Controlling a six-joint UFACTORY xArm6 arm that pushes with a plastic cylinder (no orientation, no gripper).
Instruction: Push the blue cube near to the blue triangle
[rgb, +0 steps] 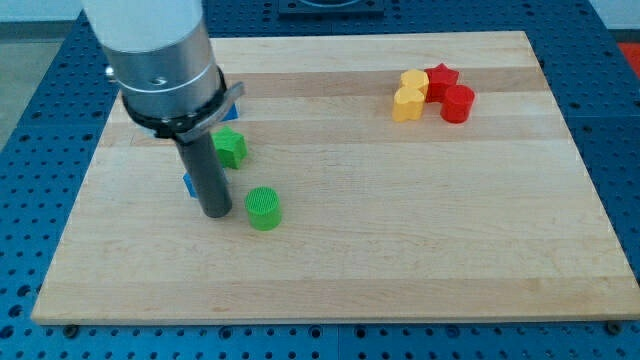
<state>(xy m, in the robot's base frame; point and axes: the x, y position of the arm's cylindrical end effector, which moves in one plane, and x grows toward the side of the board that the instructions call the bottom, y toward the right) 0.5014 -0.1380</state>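
Nearest the view's bottom, the pale wooden table (400, 240) shows a smooth top of long glued planks with fine grain, lying on a blue perforated base (25, 200). On it, at the view's lower left, stands a green ribbed plastic cylinder (264, 208), its top marked with fine printed lines. Just to its left my tip (216, 212) rests on the wood, the lower end of a straight dark matt rod that serves as end effector; it has nothing that opens or shuts and holds nothing, it merely stands beside the blocks.

Touching the rod's left side, a small sliver of the blue plastic cube (187, 184) peeps out, most of it hidden behind the rod, so its shape can hardly be judged. A little farther up, just right of the rod, sits a green plastic block (231, 147) with faceted sides, its exact shape unclear. Beyond that, a light blue edge, apparently the blue plastic triangle (233, 96), pokes out from under the grey metal arm housing (160, 50), which covers nearly all of it. The green block lies between the two blue pieces.

Far off at the view's upper right, four blocks huddle together: a yellow rounded block (406, 103), a second yellow block (413, 81), a red star-shaped block (441, 78) and a red cylinder (457, 104).
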